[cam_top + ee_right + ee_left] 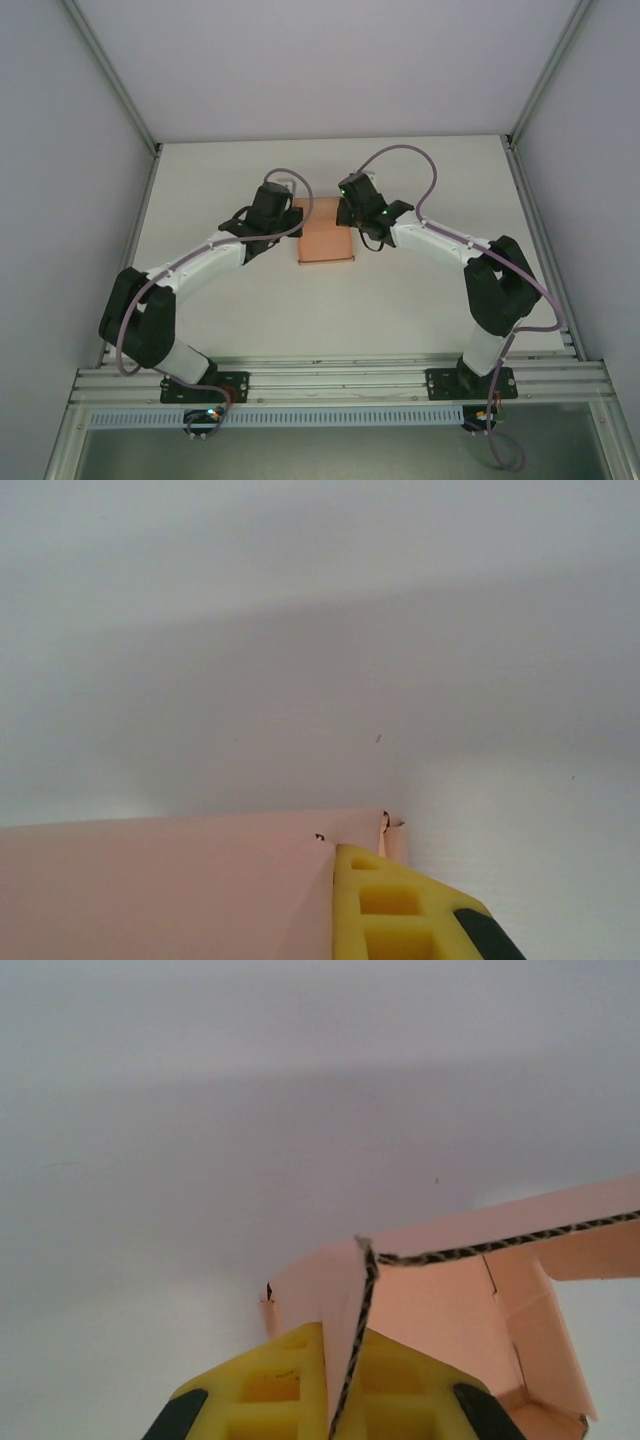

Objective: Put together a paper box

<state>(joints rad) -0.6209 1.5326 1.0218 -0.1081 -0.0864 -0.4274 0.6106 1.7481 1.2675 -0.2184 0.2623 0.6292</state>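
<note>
Two sets of jaws were on the one thing: the paper box (325, 240), lying near the middle of the desk (430, 300) between my left arm (200, 262) and my right arm (440, 238). My left jaws were closed narrow on a raised wall at the box's far left corner. In the left wrist view the card's speckled cut edge ran straight down between my yellow pads (290, 1380). The wall bent to a corner just beyond them, and more flaps stood loose to the right. My right jaws were pinched shut at the far right corner. One yellow pad (385, 905) lay against the pink wall, and the other was hidden behind the card.

I judged the reason for the paired grip to be the card itself. It is thin and springy, so a fold held from one side only would likely flop back or drag the whole box across the desk. Gripping opposite corners braced the end wall upright. The box looked part-built, with side flaps not yet tucked.
</note>
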